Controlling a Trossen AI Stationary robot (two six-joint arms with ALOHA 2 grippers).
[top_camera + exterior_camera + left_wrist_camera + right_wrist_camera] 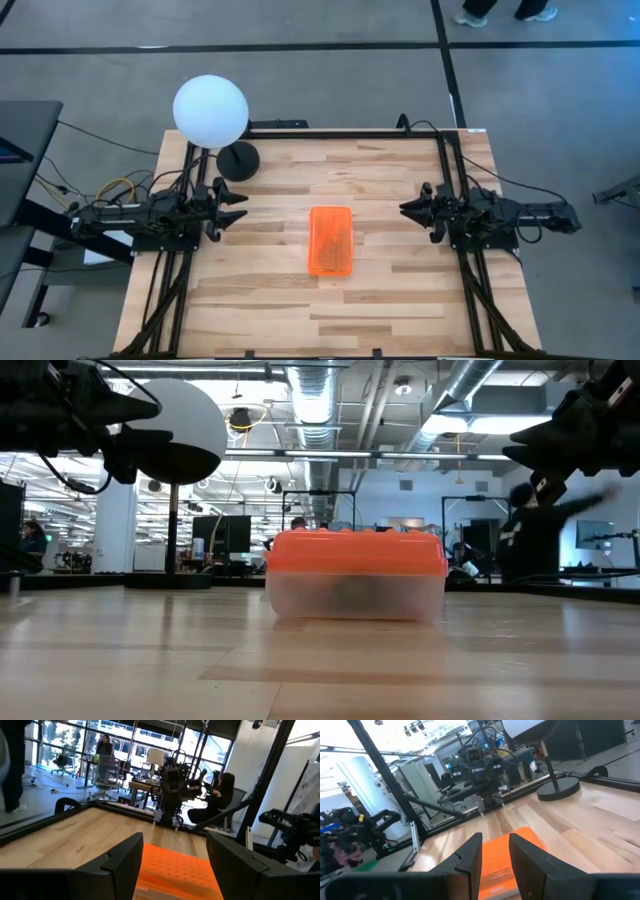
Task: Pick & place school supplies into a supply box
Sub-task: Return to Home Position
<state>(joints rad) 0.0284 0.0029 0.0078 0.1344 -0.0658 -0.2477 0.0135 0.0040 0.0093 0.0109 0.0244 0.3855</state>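
The small clear plastic supply box (331, 241) is lying at the middle of the wooden bench (400, 310), its bright orange ribbed lid sitting closed. Through its wall only a dim shape is showing, too blurred to name. The left gripper (240, 207) is hovering left of it, fingers half open, empty. The right gripper (408, 210) is hanging opposite, fingers narrowly parted, empty. A white globe lamp (210, 110) is standing at the far left.

The left arm (150, 215) and right arm (500, 215), flanking the box (331, 241), are matte black and blocky; black cables (470, 172) trail away from it, with a yellow wire (115, 187) beyond the left arm.
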